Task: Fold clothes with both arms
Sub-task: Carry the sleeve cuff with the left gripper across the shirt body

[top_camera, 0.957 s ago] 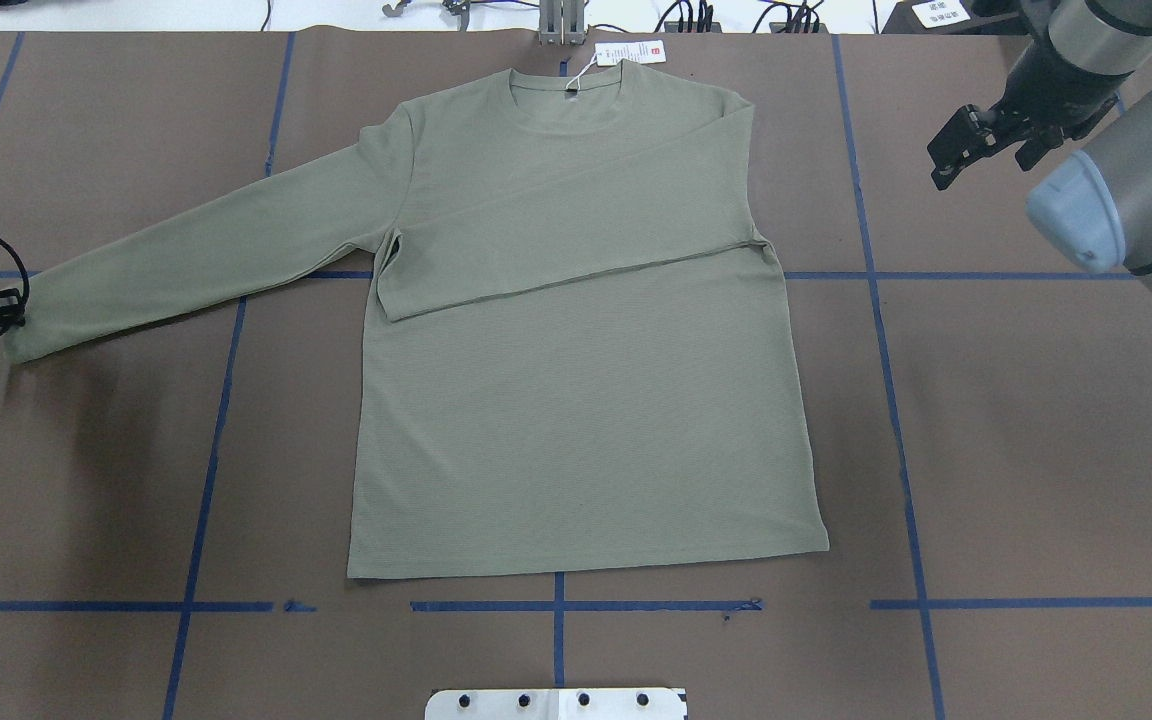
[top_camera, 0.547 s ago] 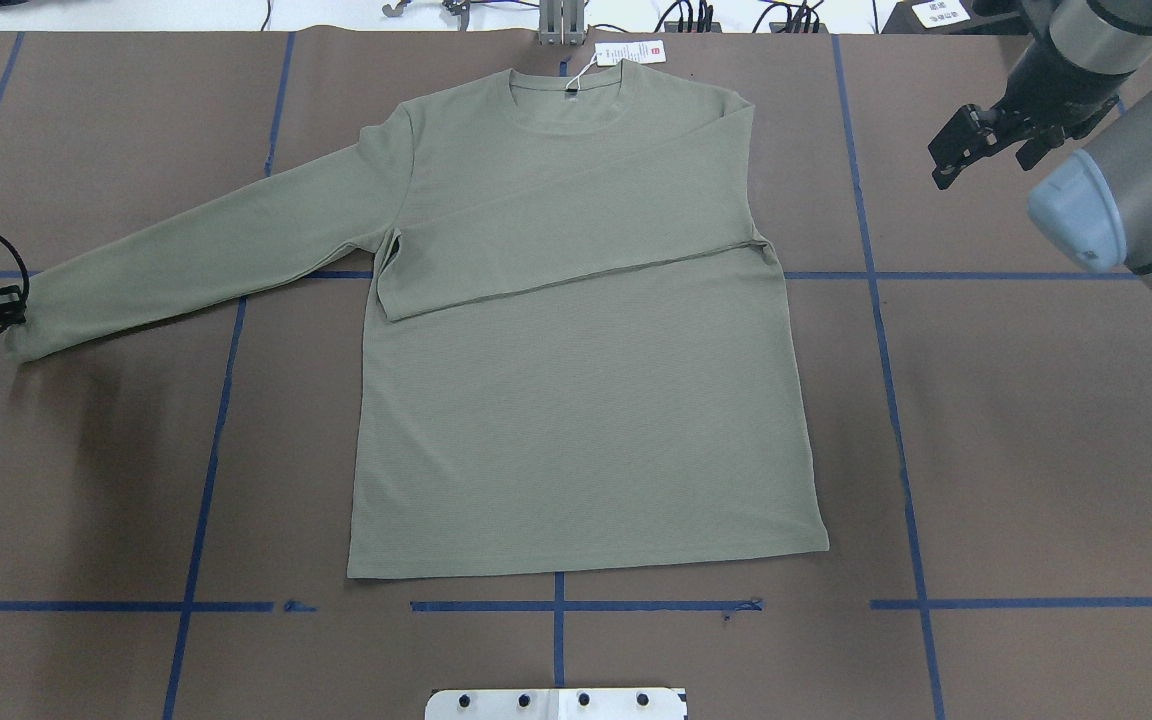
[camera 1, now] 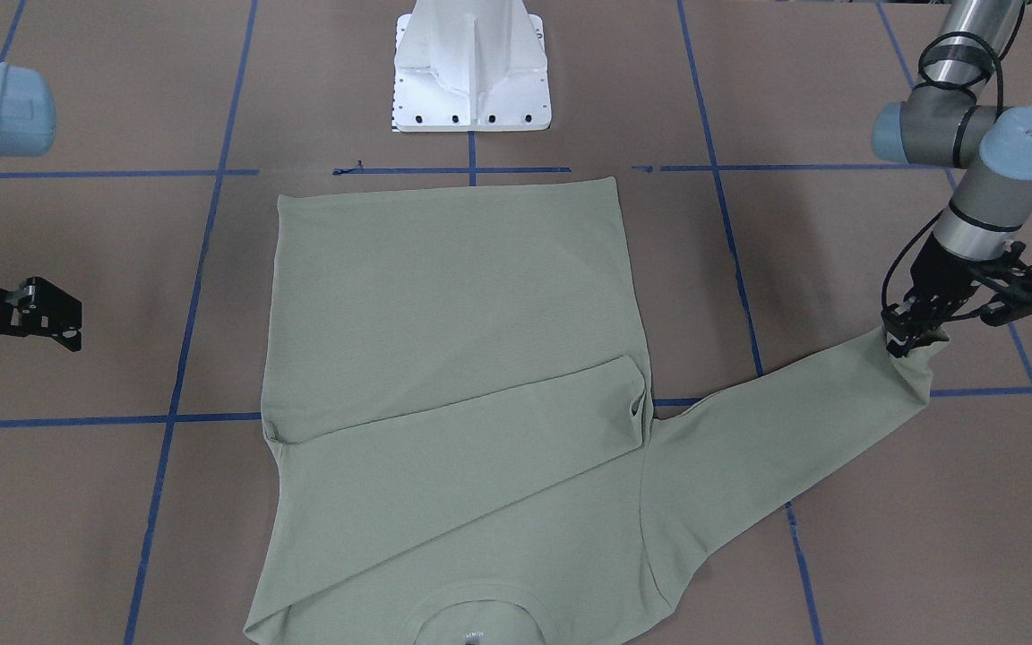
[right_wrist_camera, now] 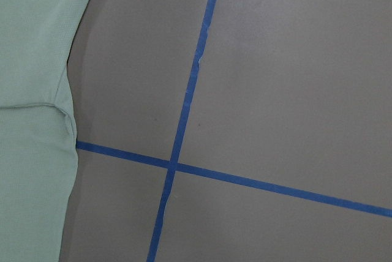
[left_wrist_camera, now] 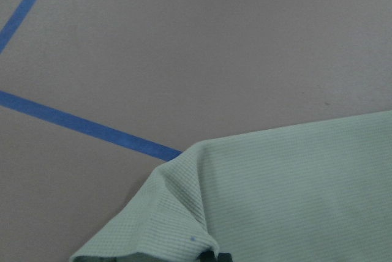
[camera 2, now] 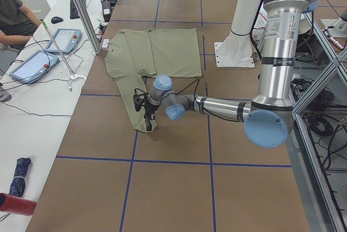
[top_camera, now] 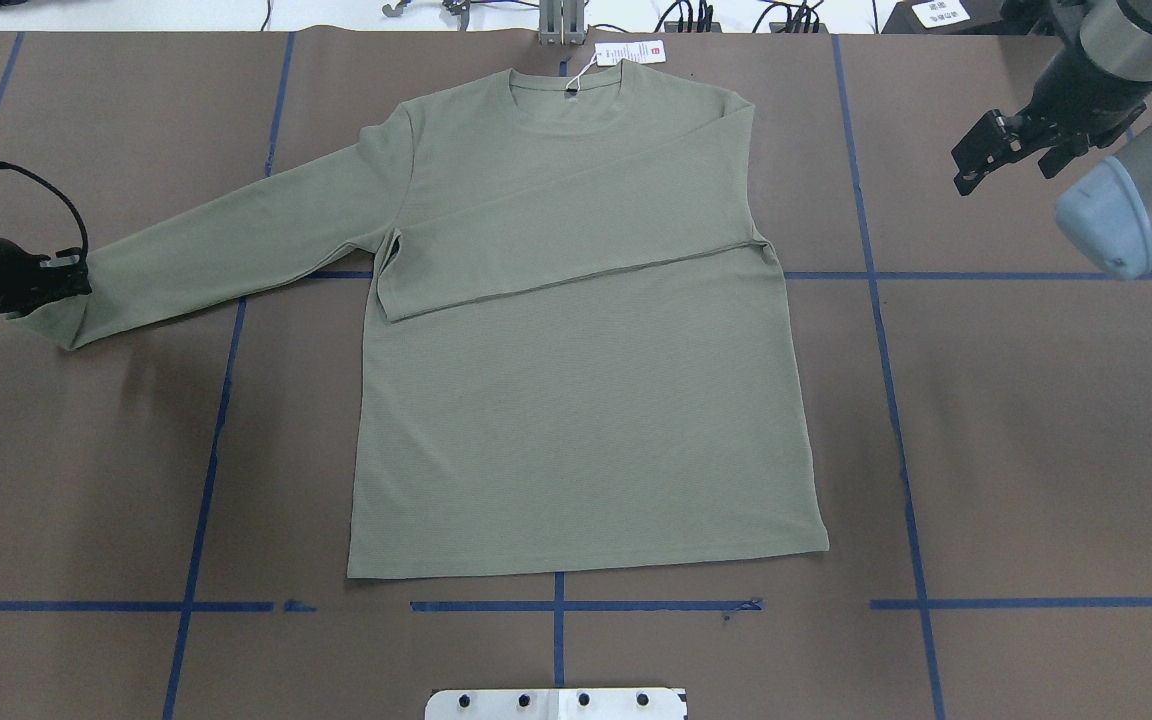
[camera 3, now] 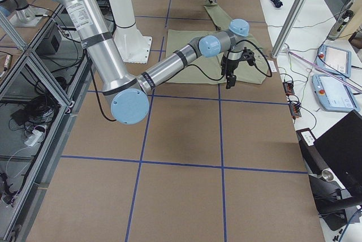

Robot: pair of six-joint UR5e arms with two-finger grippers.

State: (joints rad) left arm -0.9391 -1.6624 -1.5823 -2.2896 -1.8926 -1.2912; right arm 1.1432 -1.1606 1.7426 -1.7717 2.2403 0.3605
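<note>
The pale sage-green shirt (top_camera: 576, 400) lies flat, front up, collar at the table's far edge, with its white hang tag (top_camera: 631, 52) beside the collar. One sleeve (top_camera: 576, 240) is folded across the chest. The other sleeve (top_camera: 216, 250) stretches out to the left. My left gripper (top_camera: 71, 282) is shut on that sleeve's cuff and holds it slightly raised; it also shows in the front view (camera 1: 910, 336). The cuff (left_wrist_camera: 275, 194) shows at the bottom of the left wrist view. My right gripper (top_camera: 981, 160) is open and empty, off the shirt at the far right; it also shows in the front view (camera 1: 55, 318).
Blue tape lines (top_camera: 896, 400) grid the brown table. The white bolted pedestal (camera 1: 471, 63) stands at the near middle edge. A side desk with tablets (camera 2: 59, 39) and a seated person lies past the far edge. The right wrist view shows the shirt's edge (right_wrist_camera: 30, 90).
My left gripper has moved inward, to the right and farther up the table, carrying the cuff so the sleeve end bends. My right gripper has drifted slightly right.
</note>
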